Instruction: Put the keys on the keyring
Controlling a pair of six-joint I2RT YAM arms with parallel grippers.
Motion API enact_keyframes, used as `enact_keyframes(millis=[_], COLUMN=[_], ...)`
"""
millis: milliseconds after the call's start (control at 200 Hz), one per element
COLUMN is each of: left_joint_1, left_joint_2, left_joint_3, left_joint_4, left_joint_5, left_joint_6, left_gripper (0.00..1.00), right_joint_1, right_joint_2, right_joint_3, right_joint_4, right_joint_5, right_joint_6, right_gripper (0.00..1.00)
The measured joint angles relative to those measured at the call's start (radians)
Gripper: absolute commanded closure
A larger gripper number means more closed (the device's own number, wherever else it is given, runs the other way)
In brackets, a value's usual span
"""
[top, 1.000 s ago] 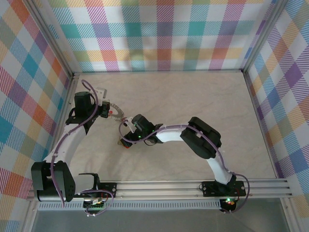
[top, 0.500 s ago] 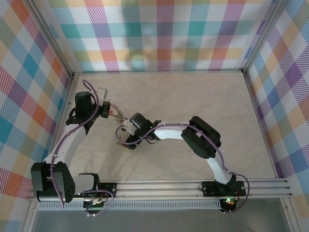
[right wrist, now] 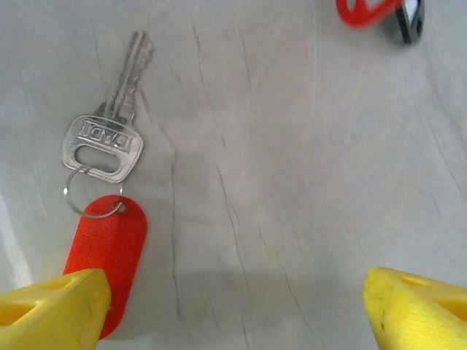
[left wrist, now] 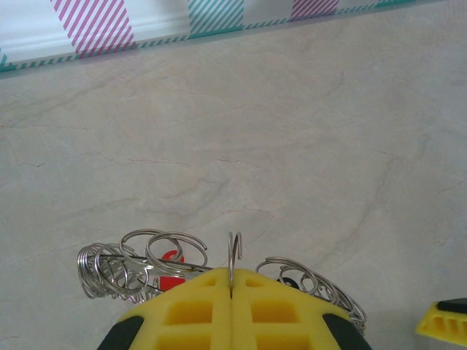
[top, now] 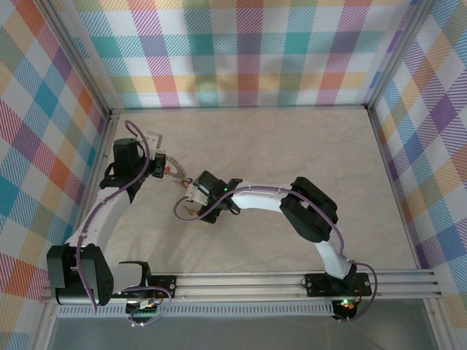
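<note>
Find keyring [left wrist: 232,255] stood edge-on, one wire loop pinched in left gripper [left wrist: 231,288], fingers pressed tight together with no gap. Note more small loops fanned to either side of that pinch, with red bits among them too hidden to name. Judge the upright hold as deliberate: presents a loop for threading from the other arm.

Locate one key [right wrist: 103,138] flat on table [right wrist: 292,146], near keyring on the side toward the arm bases, joined by a small wire ring to a red tag [right wrist: 106,251]. Log right gripper [right wrist: 233,310] over key, spread wide, grasping nothing, one fingertip [right wrist: 55,302] overlapping tag's end in view; cannot tell contact. Judge this as lining up for a pick, key not yet on keyring.

Read stamped letters on key head as roughly "DADI"; not sure of every letter. Find no other legible writing. Spot a second red piece [right wrist: 365,11] beyond key, cut off by frame edge.
</note>
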Motion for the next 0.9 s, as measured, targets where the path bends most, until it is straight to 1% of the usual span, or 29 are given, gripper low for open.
enact_keyframes(millis=[235,325,370,400,495,520,560,600,670,750,785,845,900], left_joint_1=[0.0,0.0,0.0,0.0,-0.001,-0.002,-0.006,-0.013,-0.026,-0.039,-0.043,-0.048,-0.051], left_joint_2=[0.0,0.0,0.0,0.0,0.0,0.0,0.0,0.0,0.001,0.001,0.001,0.001,0.001], left_joint_3=[0.0,0.0,0.0,0.0,0.0,0.0,0.0,0.0,0.0,0.0,0.0,0.0,0.0], left_joint_4=[0.0,0.0,0.0,0.0,0.0,0.0,0.0,0.0,0.001,0.001,0.001,0.0,0.0], left_joint_5=[0.001,0.004,0.004,0.004,0.005,0.005,0.005,0.009,0.023,0.031,0.031,0.031,0.031], left_joint_6=[0.0,0.0,0.0,0.0,0.0,0.0,0.0,-0.001,-0.001,-0.001,-0.001,0.0,0.002], left_gripper=[1.0,1.0,1.0,1.0,1.0,1.0,1.0,1.0,1.0,1.0,1.0,1.0,1.0], right_joint_1=[-0.053,-0.081,-0.103,-0.116,-0.161,-0.17,-0.178,-0.18,-0.18,-0.18,-0.18,-0.18,-0.18], right_joint_2=[-0.17,-0.247,-0.288,-0.314,-0.386,-0.404,-0.433,-0.463,-0.499,-0.517,-0.516,-0.504,-0.483], right_joint_3=[-0.204,-0.29,-0.332,-0.354,-0.402,-0.41,-0.42,-0.43,-0.436,-0.442,-0.443,-0.443,-0.443], right_joint_4=[-0.069,-0.097,-0.121,-0.142,-0.214,-0.222,-0.227,-0.227,-0.217,-0.19,-0.179,-0.165,-0.15], right_joint_5=[0.084,0.079,0.055,0.029,-0.07,-0.089,-0.115,-0.143,-0.196,-0.25,-0.266,-0.285,-0.3], right_joint_6=[-0.143,-0.185,-0.205,-0.217,-0.253,-0.261,-0.278,-0.297,-0.321,-0.344,-0.354,-0.375,-0.394], right_gripper=[0.1,0.12,0.14,0.19,0.22,0.25,0.31,0.34,0.38,0.43,0.44,0.48,0.48])
